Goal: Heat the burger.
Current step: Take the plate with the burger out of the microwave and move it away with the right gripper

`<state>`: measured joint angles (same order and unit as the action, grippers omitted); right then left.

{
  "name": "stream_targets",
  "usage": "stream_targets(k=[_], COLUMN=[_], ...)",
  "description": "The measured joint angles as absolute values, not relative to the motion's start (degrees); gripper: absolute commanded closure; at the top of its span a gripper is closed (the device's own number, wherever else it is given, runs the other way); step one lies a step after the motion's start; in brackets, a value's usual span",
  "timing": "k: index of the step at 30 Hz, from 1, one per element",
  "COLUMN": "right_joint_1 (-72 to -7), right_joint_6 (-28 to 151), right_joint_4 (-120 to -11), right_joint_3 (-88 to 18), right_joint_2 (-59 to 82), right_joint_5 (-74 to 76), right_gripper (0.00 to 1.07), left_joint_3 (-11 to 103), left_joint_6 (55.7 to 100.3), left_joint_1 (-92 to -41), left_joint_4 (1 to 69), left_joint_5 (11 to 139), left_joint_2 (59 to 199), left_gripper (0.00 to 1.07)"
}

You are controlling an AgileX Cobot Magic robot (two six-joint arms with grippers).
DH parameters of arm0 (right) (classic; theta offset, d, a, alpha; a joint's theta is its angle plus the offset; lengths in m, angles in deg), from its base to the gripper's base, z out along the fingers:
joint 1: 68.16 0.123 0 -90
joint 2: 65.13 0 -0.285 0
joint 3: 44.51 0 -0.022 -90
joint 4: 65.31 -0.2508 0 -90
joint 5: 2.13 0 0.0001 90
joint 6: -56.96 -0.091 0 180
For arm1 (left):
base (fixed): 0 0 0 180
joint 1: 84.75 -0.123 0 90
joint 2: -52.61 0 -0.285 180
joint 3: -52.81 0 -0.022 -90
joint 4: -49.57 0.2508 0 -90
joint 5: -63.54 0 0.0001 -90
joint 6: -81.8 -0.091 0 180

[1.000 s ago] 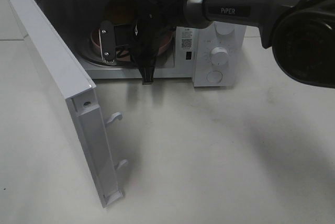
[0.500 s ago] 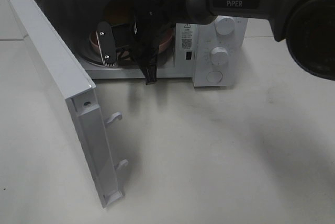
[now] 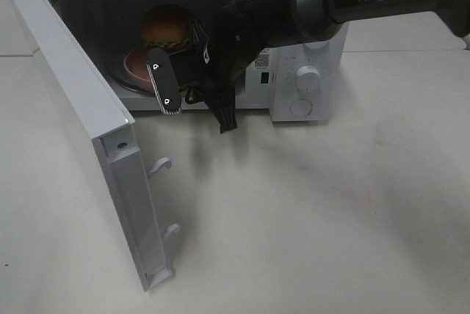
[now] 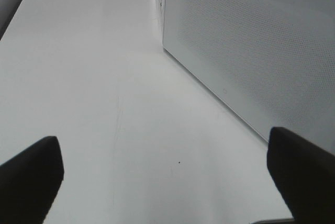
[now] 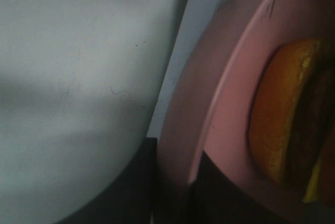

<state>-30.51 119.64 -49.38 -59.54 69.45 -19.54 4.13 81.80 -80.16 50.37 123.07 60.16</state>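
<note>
The right end effector [image 3: 192, 72] pinches the pink plate [image 5: 209, 124] rim, hiding most of it; the burger [image 3: 166, 28] shows partly. The left end effector [image 4: 167, 174] is spread.

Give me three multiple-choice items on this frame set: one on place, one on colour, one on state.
1. Where is the glossy golden-brown burger?
A. Inside the white microwave oven
B. On the table in front of the oven
C. On top of the oven

2. What colour is the round plate under the burger?
A. Blue
B. Pink
C. Green

3. How does the white oven door stand?
A. Shut
B. Removed and lying flat
C. Swung open to the left

Answers:
1 A: in the high view the burger sits inside the oven cavity.
2 B: the right wrist view shows a pink rim, with the right tool closed on it.
3 C: the door stands out from the cavity with its latch hooks showing.
</note>
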Motion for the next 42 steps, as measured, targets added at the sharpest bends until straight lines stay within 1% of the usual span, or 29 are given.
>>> stream_targets(k=[4, 6, 8, 9, 13, 15, 18, 21, 28, 34, 42], right_joint_1=[-30.51, -30.51, -30.51, -30.29, -29.94, -29.88, -29.88, -29.83, -29.71, -29.60, -29.60], right_joint_6=[119.70, 119.93, 119.93, 120.04, 120.10, 120.90, 121.07, 121.48, 121.59, 121.65, 121.59], right_joint_4=[-49.38, -49.38, -49.38, -49.38, -49.38, -49.44, -49.44, -49.32, -48.92, -48.52, -48.52], right_joint_3=[-56.50, -52.78, -51.80, -49.28, -46.13, -42.63, -41.49, -36.79, -31.52, -24.18, -17.54], right_joint_2=[67.85, 65.90, 65.16, 63.95, 61.95, 59.71, 58.85, 54.79, 50.72, 45.56, 40.46], right_joint_5=[-17.31, -14.73, -13.93, -12.38, -10.43, -8.26, -7.34, -3.79, -2.13, 0.11, 0.17], right_gripper=[1.07, 1.07, 1.07, 1.07, 1.07, 1.07, 1.07, 1.07, 1.07, 1.07, 1.07], left_joint_3=[4.13, 4.13, 4.13, 4.13, 4.13, 4.13, 4.13, 4.13, 4.13, 4.13, 4.13], left_joint_6=[81.80, 81.80, 81.80, 81.80, 81.80, 81.80, 81.80, 81.80, 81.80, 81.80, 81.80], left_joint_1=[-80.16, -80.16, -80.16, -80.16, -80.16, -80.16, -80.16, -80.16, -80.16, -80.16, -80.16], left_joint_4=[50.37, 50.37, 50.37, 50.37, 50.37, 50.37, 50.37, 50.37, 50.37, 50.37, 50.37], left_joint_5=[123.07, 123.07, 123.07, 123.07, 123.07, 123.07, 123.07, 123.07, 123.07, 123.07, 123.07], left_joint_2=[60.16, 60.16, 60.16, 60.16, 60.16, 60.16, 60.16, 60.16, 60.16, 60.16, 60.16], left_gripper=[0.09, 0.09, 0.09, 0.09, 0.09, 0.09, 0.09, 0.09, 0.09, 0.09, 0.09])
